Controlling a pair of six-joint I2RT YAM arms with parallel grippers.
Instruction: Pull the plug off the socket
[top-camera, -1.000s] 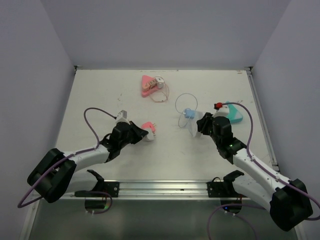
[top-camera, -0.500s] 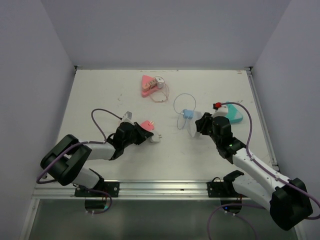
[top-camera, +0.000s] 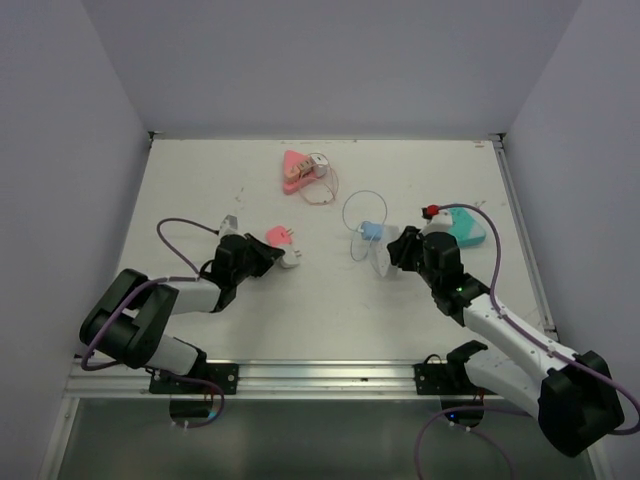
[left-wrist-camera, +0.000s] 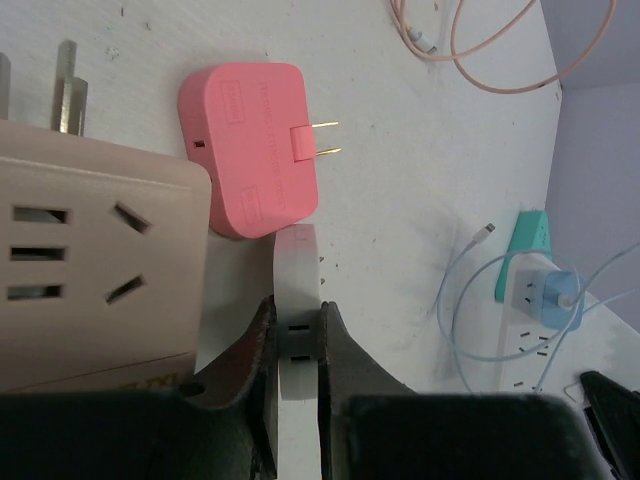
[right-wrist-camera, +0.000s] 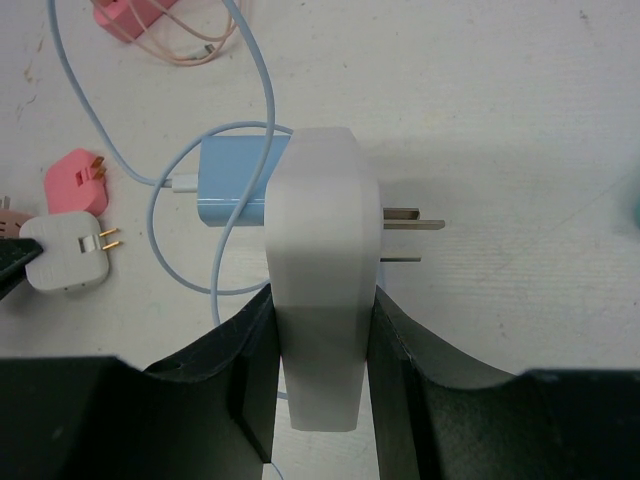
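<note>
My left gripper (top-camera: 276, 262) (left-wrist-camera: 297, 308) is shut on a thin white plug (top-camera: 291, 261) (left-wrist-camera: 297, 270), seen edge-on between the jaws. A pink two-pronged plug (top-camera: 276, 237) (left-wrist-camera: 250, 150) lies loose on the table just beyond it. A beige socket block (left-wrist-camera: 95, 260) sits close beside the left fingers. My right gripper (top-camera: 392, 252) (right-wrist-camera: 322, 300) is shut on a white socket (top-camera: 384, 250) (right-wrist-camera: 322, 230) with bare prongs on its right side. A blue plug (top-camera: 372, 231) (right-wrist-camera: 232, 182) with a light blue cable (top-camera: 355, 205) sits in the socket's left face.
A pink triangular socket (top-camera: 293, 172) with a plug and a looped pink cable (top-camera: 325, 188) lies at the back. A teal socket (top-camera: 467, 226) rests right of my right gripper. The arms' purple cables arc over the near table.
My left gripper has swung left and slightly back with the white plug. The pink plug and beige block shifted with it. My right gripper has edged left with the socket.
</note>
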